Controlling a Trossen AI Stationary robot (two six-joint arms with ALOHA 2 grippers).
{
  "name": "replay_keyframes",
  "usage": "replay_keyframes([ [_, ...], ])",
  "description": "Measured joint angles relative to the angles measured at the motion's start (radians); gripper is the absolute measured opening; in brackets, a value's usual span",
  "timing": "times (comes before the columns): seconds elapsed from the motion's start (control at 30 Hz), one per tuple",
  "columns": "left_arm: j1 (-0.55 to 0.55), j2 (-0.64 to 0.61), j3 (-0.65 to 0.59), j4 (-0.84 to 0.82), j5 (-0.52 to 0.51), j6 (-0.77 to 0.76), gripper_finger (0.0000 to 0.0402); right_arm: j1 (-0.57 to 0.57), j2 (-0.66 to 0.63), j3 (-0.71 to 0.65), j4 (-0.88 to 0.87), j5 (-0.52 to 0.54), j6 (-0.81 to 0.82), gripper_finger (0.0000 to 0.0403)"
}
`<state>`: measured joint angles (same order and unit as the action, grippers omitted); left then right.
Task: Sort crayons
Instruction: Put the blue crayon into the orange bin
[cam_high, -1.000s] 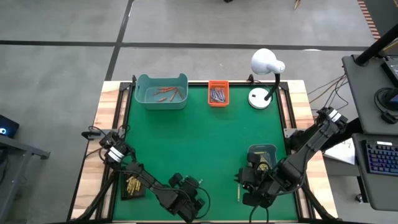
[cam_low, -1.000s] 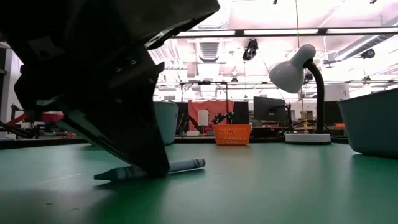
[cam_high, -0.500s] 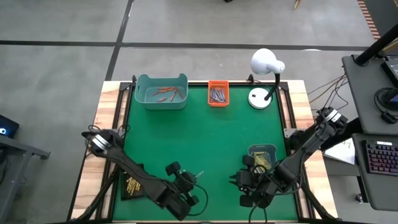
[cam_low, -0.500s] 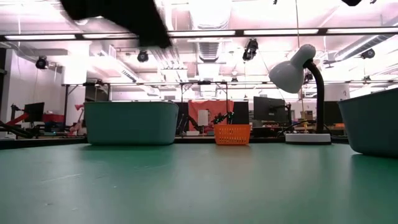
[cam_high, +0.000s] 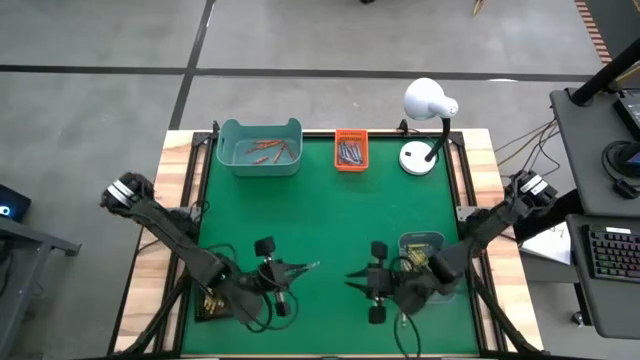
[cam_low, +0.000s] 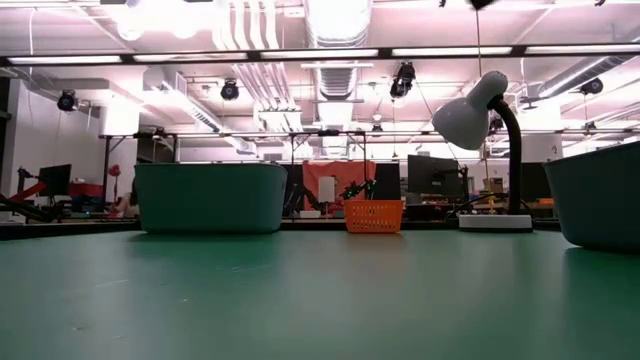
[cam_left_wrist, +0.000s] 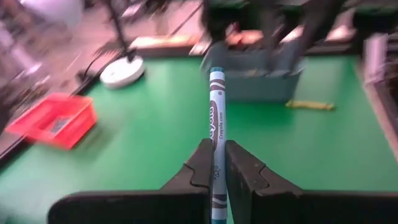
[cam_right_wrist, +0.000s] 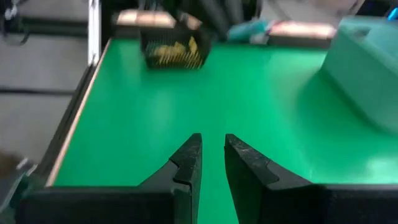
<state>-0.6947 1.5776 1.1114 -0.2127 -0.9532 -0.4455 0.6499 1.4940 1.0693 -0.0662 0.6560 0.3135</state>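
A blue-grey crayon (cam_left_wrist: 215, 124) has been lifted off the table (cam_high: 330, 215) and is now held clamped in the left gripper (cam_left_wrist: 215, 163) above the near left. The right gripper (cam_right_wrist: 211, 152), slightly parted and empty, has swung inward. Handing it to the right gripper seems next.

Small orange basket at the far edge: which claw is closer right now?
Right, narrowly. The small orange basket sits at the far edge; the right claw hangs almost straight below it near the table's front, while the left claw, gripping a blue-grey crayon, sits off to the basket's left.
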Motion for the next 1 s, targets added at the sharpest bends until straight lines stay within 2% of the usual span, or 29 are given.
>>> replay_keyframes([
  [0.13, 0.03, -0.089, -0.206, 0.396, 0.098, 0.245, 0.0, -0.081, 0.0, -0.052, 0.231, -0.002, -0.184, 0.0059],
  [0.2, 0.053, -0.125, -0.308, 0.624, 0.191, 0.372, 0.0, -0.13, 0.0, -0.085, 0.371, -0.041, -0.263, 0.0059],
  [0.3, 0.102, -0.167, -0.446, 0.929, 0.295, 0.508, 0.0, -0.219, 0.0, -0.13, 0.552, -0.231, -0.334, 0.0059],
  [0.4, 0.158, -0.194, -0.562, 1.125, 0.355, 0.568, 0.0, -0.306, 0.0, -0.153, 0.654, -0.428, -0.34, 0.0065],
  [0.5, 0.202, -0.206, -0.64, 1.294, 0.442, 0.589, 0.0, -0.367, 0.0, -0.155, 0.696, -0.501, -0.333, 0.0083],
  [0.63, 0.237, -0.204, -0.677, 1.408, 0.474, 0.594, 0.0, -0.406, -0.001, -0.15, 0.702, -0.531, -0.333, 0.0123],
  [0.8, 0.263, -0.192, -0.649, 1.418, 0.474, 0.602, 0.0, -0.421, -0.001, -0.112, 0.712, -0.536, -0.363, 0.0174],
  [1.0, 0.277, -0.157, -0.586, 1.416, 0.474, 0.656, 0.0, -0.437, 0.003, -0.066, 0.71, -0.56, -0.411, 0.0195],
])
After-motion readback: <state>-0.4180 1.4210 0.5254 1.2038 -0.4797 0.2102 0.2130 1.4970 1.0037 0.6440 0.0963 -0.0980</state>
